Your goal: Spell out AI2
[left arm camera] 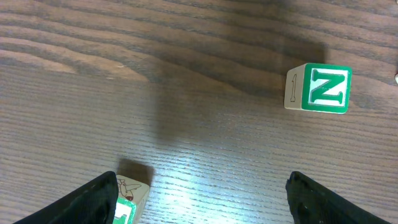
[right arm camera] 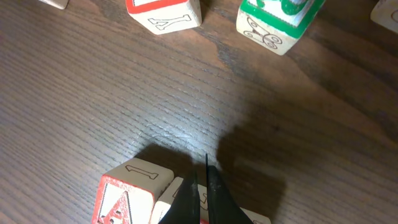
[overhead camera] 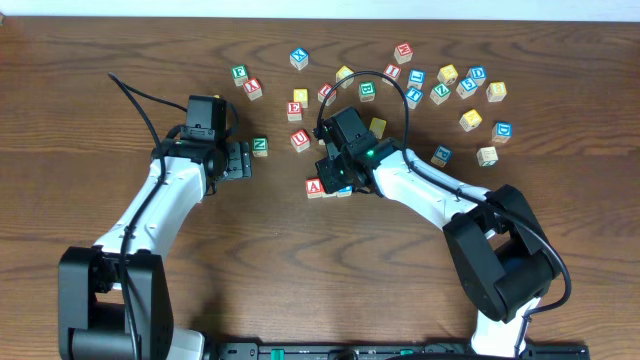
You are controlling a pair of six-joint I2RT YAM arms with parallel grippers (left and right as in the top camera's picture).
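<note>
The cube with a red "A" (overhead camera: 314, 186) lies on the brown table just left of my right gripper (overhead camera: 336, 178). In the right wrist view the "A" cube (right arm camera: 124, 196) sits at the bottom left. A second light-wood cube (right arm camera: 169, 202) touches its right side, its letter hidden under the fingers. My right gripper (right arm camera: 202, 186) is shut, its tips pressed together above that cube. A blue-edged bit (overhead camera: 344, 190) shows under the gripper in the overhead view. I cannot read an "I" or a "2". My left gripper (overhead camera: 238, 160) is open and holds nothing.
A green "N" cube (left arm camera: 323, 88) lies ahead of my left gripper (left arm camera: 205, 202), and a green-printed cube (left arm camera: 132, 198) lies on the table below its left finger. Several letter cubes (overhead camera: 440, 85) are scattered at the back. A red-printed cube (right arm camera: 163, 11) and a green-printed cube (right arm camera: 280, 22) lie ahead of the right gripper.
</note>
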